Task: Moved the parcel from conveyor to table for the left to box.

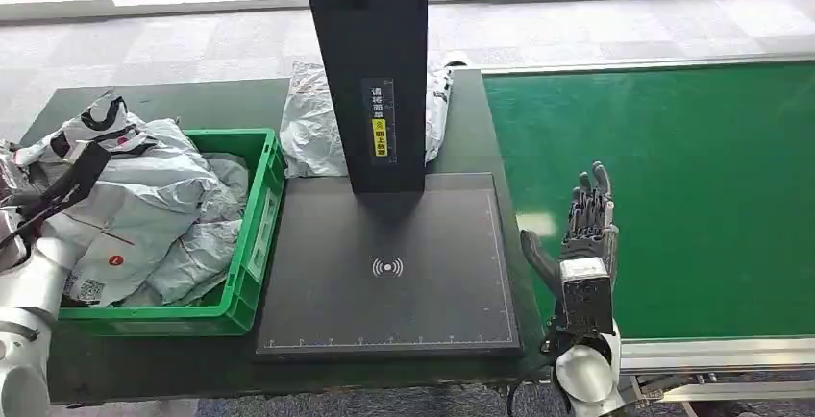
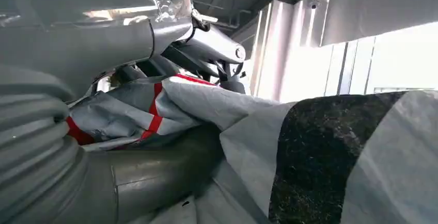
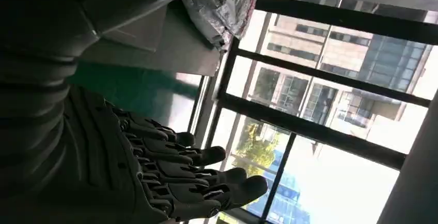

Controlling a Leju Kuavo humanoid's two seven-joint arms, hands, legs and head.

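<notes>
- The left hand point(image 2: 170, 53) grips a grey parcel point(image 1: 144, 186) over the heaped green crate point(image 1: 252, 244) on the table point(image 1: 192, 100); released badly, it could slide off.
- The right hand point(image 1: 588, 230) hovers flat and empty at the conveyor's point(image 1: 673, 196) near-left edge.

The black post point(image 1: 369, 61) hides the middle of the grey parcel point(image 1: 312, 129) behind it; the label's print point(image 1: 382, 121) (yellow patch aside) is too small to read.
</notes>
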